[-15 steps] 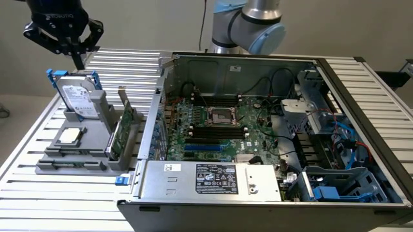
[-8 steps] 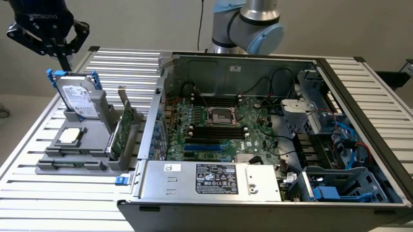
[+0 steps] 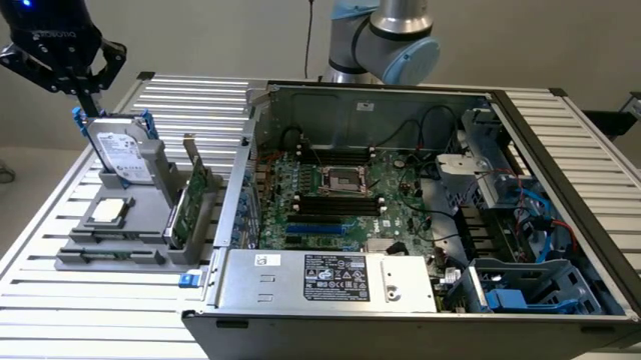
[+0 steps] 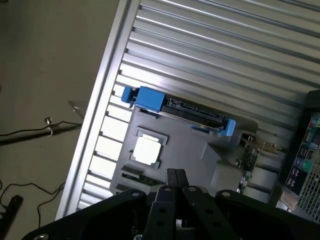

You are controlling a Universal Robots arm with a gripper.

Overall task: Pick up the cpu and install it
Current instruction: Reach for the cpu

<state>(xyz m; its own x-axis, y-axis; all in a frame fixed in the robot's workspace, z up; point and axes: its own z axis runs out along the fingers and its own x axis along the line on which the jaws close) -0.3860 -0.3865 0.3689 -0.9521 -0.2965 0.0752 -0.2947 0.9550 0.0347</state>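
Silver-topped, the cpu [image 3: 108, 211] lies flat in the grey holder [image 3: 130, 253] on the slatted table [image 3: 60, 307], outside the case [image 3: 380, 101], just beside the foot of the upright drive [image 3: 120, 154]. The gripper [image 3: 88, 99] hangs above the drive's top edge, fingers pressed together on nothing; the square chip sits well below them.

table [image 3: 60, 315]: ribbed silver metal slats, bare along its edges. directly on it we list:
- grey holder [image 3: 110, 259], a stepped plastic fixture toward the exterior view's left.
- open computer case [image 3: 350, 101], large, toward the exterior view's right, just beside the holder; we cannot tell if they touch.
- small blue piece [image 3: 186, 280] at the case's near corner; we cannot tell whether it rests on the slats.

beside the table's edge: beige floor [image 4: 40, 65] with a thin cable [image 4: 30, 134] lying on it.
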